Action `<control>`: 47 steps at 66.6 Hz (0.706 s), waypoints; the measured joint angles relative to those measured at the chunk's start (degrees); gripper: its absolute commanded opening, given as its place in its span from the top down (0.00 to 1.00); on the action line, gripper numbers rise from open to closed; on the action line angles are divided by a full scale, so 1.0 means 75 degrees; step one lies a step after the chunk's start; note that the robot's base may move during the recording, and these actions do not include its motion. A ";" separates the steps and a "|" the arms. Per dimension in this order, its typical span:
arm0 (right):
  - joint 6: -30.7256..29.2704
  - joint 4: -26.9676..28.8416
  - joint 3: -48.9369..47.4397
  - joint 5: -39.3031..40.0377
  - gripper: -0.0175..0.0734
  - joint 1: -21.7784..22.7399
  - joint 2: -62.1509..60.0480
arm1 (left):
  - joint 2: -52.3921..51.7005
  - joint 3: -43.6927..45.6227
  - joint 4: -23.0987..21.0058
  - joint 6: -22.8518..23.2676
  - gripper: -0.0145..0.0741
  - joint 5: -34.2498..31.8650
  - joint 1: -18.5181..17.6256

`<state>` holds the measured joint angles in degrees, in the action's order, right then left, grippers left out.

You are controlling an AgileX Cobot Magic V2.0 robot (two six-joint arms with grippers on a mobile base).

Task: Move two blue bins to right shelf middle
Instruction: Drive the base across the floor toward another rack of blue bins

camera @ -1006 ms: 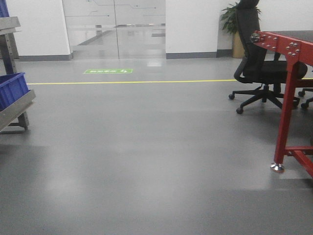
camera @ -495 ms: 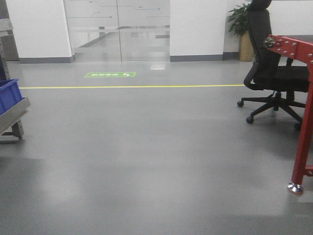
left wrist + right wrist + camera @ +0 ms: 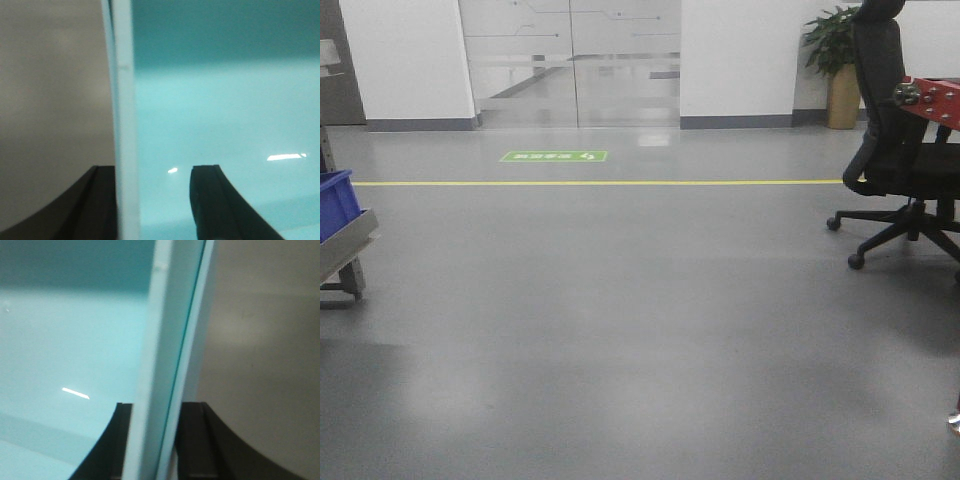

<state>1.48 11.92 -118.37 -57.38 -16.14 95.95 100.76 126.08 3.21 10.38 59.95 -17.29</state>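
Left end effector (image 3: 152, 172): straddles the upright wall of a blue bin (image 3: 124, 100); the dark outer finger (image 3: 97, 205) sits against the wall's outside face, and the inner finger (image 3: 212, 200) stands inside the bin with a strip of bin surface showing between it and the wall; I cannot tell whether it is clamped
Right end effector (image 3: 157, 407): closed on a bin wall (image 3: 170, 330), one dark finger on each face and both pressed against it
Blue bin in hand: reads as pale teal in both wrist views, the interior glossy with small light glints; the wall is slightly tilted in each view – whether both views show one bin is not clear
Beyond the wall: blurred grey-brown floor on the outer side in both wrist views
Shelf bin (image 3: 335, 205): a blue bin at the far left edge of the front view, resting on a tilted grey metal shelf (image 3: 348, 245), mostly cut off by the frame
Floor (image 3: 620, 350): smooth grey, reflective
Yellow line (image 3: 620, 183): runs across the floor from left to right
Green sign (image 3: 553, 156): flat on the floor just beyond the line, before the glass doors (image 3: 570, 60)
Office chair (image 3: 900, 150): black, on castors, at the right
Red bench frame (image 3: 932, 97): a bolted corner showing at the right edge – just beside the chair
Plant (image 3: 832, 35): in a tan pot against the back wall, behind the chair
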 measured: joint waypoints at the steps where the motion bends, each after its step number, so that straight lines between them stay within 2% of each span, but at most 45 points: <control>1: 0.0000 0.0000 0.0000 0.0000 0.98 0.0000 0.0000 | 0.0000 0.0000 0.0000 0.0000 0.96 0.0000 0.0000; 47: 0.0000 0.0000 0.0000 0.0031 0.98 0.0000 0.0000 | 0.0000 0.0000 0.0000 0.0000 0.96 -0.0033 0.0000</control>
<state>1.48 11.92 -118.37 -57.15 -16.14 95.95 100.76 126.08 3.21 10.38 59.70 -17.29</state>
